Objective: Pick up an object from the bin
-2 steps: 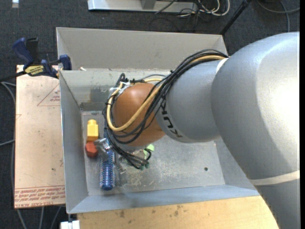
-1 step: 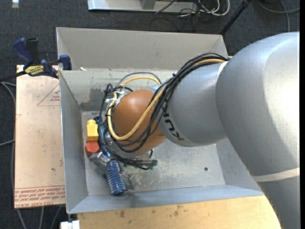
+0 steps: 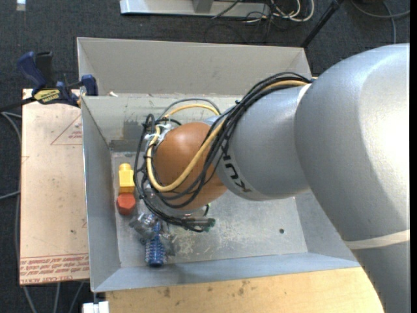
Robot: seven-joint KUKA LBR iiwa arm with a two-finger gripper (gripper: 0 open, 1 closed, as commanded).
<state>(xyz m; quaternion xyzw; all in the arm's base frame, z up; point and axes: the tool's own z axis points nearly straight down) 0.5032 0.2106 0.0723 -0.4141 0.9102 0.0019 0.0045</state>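
The gripper (image 3: 166, 212) is seen low in the bin (image 3: 260, 230), hidden under its orange cover (image 3: 186, 162); its state cannot be told. A yellow block (image 3: 125, 175), red piece (image 3: 126, 204) and blue coil (image 3: 154, 253) lie just beside it. Nothing is seen held, so the pick is judged not yet done.

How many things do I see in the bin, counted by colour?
Yellow: 1, a block
Red: 1, a round piece
Blue: 1, a ribbed piece
Clear or grey: 1, a shiny piece
Total: 4 in view; the arm covers much of the bin, so more may lie beneath it.
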